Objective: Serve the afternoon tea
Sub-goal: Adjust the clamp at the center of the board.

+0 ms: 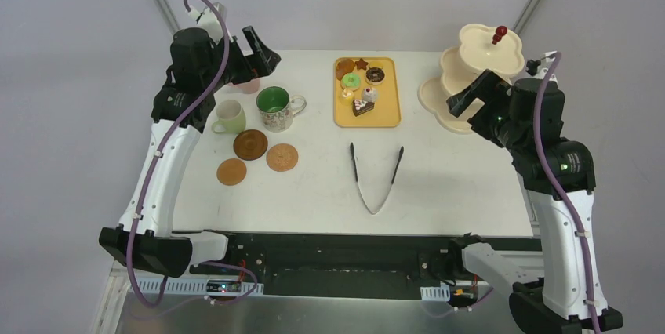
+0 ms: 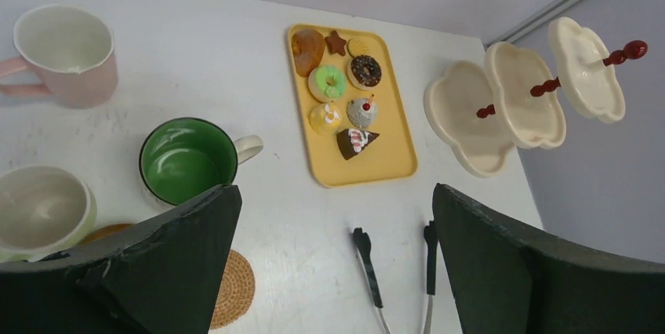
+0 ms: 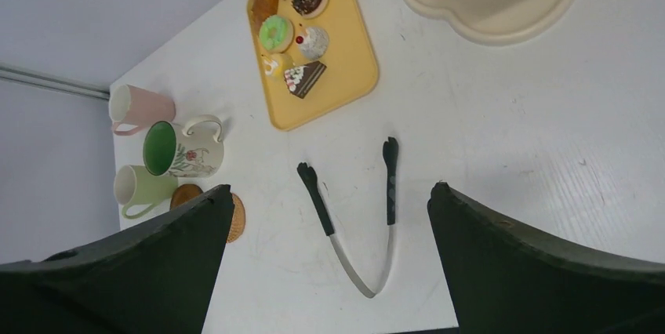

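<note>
Three mugs stand at the left: cream (image 1: 228, 117), green-lined patterned (image 1: 276, 107), and pink (image 1: 249, 85), half hidden behind my left gripper (image 1: 263, 58). That gripper hangs open above them with nothing between its fingers. Three brown coasters (image 1: 250, 144) lie bare in front of the mugs. Several toy pastries (image 1: 361, 87) rest on the yellow tray (image 1: 388, 114). The cream three-tier stand (image 1: 435, 103) with its red knob (image 1: 499, 34) is at the back right, its tiers bare. My right gripper (image 1: 464, 99) hovers open and empty right in front of the stand.
Black tongs (image 1: 376, 177) lie open on the white table between the two arms, tips toward the tray. Grey walls close the back. In the wrist views the tongs (image 2: 368, 263) (image 3: 353, 216) show below both open grippers (image 2: 336, 193) (image 3: 329, 189).
</note>
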You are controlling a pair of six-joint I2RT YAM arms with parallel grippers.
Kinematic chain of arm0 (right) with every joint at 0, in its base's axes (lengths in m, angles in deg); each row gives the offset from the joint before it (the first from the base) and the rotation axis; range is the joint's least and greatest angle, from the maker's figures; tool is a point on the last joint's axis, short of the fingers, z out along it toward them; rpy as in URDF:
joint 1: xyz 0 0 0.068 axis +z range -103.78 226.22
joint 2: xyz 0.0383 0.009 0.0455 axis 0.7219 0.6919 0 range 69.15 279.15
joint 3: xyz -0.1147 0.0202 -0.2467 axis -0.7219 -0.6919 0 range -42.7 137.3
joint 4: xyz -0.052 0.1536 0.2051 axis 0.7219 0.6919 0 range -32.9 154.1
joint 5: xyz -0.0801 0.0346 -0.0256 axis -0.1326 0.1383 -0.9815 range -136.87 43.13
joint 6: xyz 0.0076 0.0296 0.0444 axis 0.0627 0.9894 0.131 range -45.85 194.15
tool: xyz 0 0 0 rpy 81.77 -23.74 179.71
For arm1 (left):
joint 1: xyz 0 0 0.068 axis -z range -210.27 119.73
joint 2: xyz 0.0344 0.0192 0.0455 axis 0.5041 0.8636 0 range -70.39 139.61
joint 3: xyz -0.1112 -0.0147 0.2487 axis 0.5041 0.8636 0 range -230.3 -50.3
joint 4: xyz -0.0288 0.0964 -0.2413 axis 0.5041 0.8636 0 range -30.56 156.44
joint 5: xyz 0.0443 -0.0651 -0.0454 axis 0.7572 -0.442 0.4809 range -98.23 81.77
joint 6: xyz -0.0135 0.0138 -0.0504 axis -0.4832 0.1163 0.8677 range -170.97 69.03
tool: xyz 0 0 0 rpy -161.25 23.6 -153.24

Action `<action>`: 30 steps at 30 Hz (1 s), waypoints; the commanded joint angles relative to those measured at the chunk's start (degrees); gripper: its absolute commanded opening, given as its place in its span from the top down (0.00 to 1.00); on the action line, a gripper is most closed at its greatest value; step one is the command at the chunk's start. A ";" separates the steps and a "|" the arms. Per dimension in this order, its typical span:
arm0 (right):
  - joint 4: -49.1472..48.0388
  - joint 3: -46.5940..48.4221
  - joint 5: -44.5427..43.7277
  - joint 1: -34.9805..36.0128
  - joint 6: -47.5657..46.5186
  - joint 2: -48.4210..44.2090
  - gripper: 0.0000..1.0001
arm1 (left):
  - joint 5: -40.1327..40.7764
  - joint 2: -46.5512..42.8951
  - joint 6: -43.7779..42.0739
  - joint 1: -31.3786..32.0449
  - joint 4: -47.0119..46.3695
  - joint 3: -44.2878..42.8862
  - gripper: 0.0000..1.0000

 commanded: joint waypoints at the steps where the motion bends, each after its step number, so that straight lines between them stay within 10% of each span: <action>1: 3.41 -1.40 -2.62 0.23 1.40 0.56 0.01 | 1.54 -1.50 5.43 -0.18 0.83 2.45 0.02; 19: 5.06 -21.93 20.90 1.55 2.58 7.53 0.01 | 2.20 -7.47 7.34 5.42 13.57 15.02 0.01; 30: -5.15 -30.16 14.85 28.58 17.52 17.23 0.01 | -0.20 -13.21 5.97 8.79 18.93 15.66 0.02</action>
